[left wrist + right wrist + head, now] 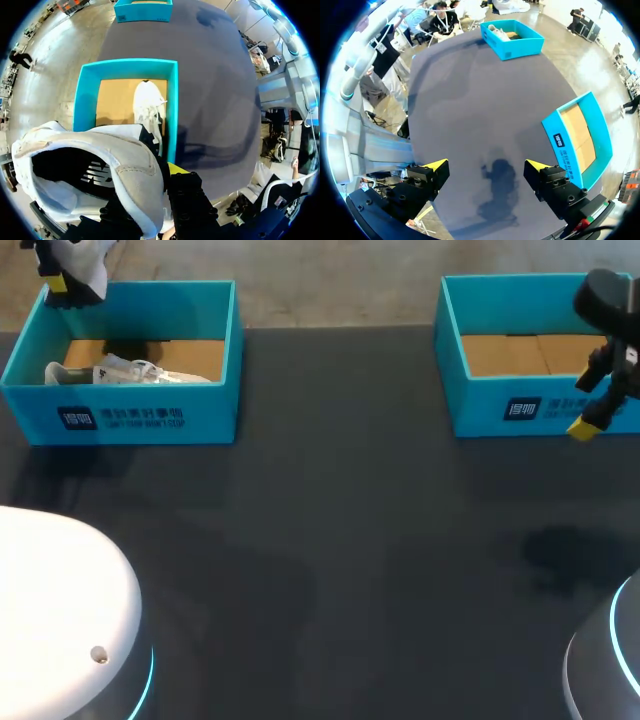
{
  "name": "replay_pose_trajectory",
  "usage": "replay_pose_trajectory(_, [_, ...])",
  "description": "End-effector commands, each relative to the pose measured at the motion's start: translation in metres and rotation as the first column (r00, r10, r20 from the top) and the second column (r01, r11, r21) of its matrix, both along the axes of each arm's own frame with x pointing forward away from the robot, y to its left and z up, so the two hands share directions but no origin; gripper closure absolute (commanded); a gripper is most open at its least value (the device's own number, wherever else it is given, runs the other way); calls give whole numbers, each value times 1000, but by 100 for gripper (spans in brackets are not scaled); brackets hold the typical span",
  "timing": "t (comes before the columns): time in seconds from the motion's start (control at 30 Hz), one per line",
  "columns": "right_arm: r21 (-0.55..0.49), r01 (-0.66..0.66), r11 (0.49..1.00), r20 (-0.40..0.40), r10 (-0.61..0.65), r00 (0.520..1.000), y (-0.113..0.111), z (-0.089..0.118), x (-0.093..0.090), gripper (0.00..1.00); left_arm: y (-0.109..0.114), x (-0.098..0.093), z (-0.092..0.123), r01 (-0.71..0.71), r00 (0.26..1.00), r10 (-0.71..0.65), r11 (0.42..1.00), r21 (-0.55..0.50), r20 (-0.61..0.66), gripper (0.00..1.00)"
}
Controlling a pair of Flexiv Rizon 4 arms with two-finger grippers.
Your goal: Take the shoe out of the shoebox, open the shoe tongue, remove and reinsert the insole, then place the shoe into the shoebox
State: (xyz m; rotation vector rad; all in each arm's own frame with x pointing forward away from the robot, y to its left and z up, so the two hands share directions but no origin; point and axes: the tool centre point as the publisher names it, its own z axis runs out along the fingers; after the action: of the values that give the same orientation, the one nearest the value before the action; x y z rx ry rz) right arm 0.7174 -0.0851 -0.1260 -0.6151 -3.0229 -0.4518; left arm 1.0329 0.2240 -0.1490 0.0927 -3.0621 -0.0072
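Note:
My left gripper point(62, 282) hangs above the far left corner of the left teal shoebox point(140, 418), shut on a white shoe point(88, 258). In the left wrist view the gripper point(150, 192) pinches the shoe's collar point(125, 165), with the shoe's dark opening to one side of the fingers. Below it stands the shoebox point(172, 115), with a second white shoe point(147, 102) lying on its cardboard floor; the head view shows that shoe point(130, 370) too. My right gripper point(598, 400) hovers open in front of the right shoebox point(530, 408), with nothing between its fingers point(486, 165).
The right shoebox point(580, 132) holds only its brown cardboard floor. The dark table point(340, 540) stretches between and in front of both boxes. Both arm bases show at the near corners, the left base point(60, 610) and the right base point(610, 660).

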Motion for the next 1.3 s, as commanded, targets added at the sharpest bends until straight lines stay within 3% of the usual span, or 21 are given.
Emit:
replay_pose_trajectory(0.03, [-3,0,1000,-5,0,1000,1,0,2,0,12,19,-10,-25,999,25,1000,-8,-24,100])
replay_pose_trajectory(0.27, [-3,0,1000,-5,0,1000,1,0,2,0,28,39,-22,-67,997,67,998,2,-43,100])
replay_pose_trajectory(0.87, [-3,0,1000,-5,0,1000,1,0,2,0,28,39,-22,-67,997,67,998,2,-43,100])
replay_pose_trajectory(0.93, [-3,0,1000,-5,0,1000,1,0,2,0,30,37,-21,55,997,-52,997,46,-54,100])
replay_pose_trajectory(1.07, [-3,0,1000,-5,0,1000,1,0,2,0,44,39,-15,265,962,-262,964,20,-76,100])
replay_pose_trajectory(1.1, [-3,0,1000,-5,0,1000,1,0,2,0,46,39,-14,371,925,-366,928,41,-99,100])
replay_pose_trajectory(1.23, [-3,0,1000,-5,0,1000,1,0,2,0,65,46,-7,544,836,-543,839,-21,-77,100])
replay_pose_trajectory(1.3, [-3,0,1000,-5,0,1000,1,0,2,0,75,46,-4,704,708,-704,710,-19,-58,100])
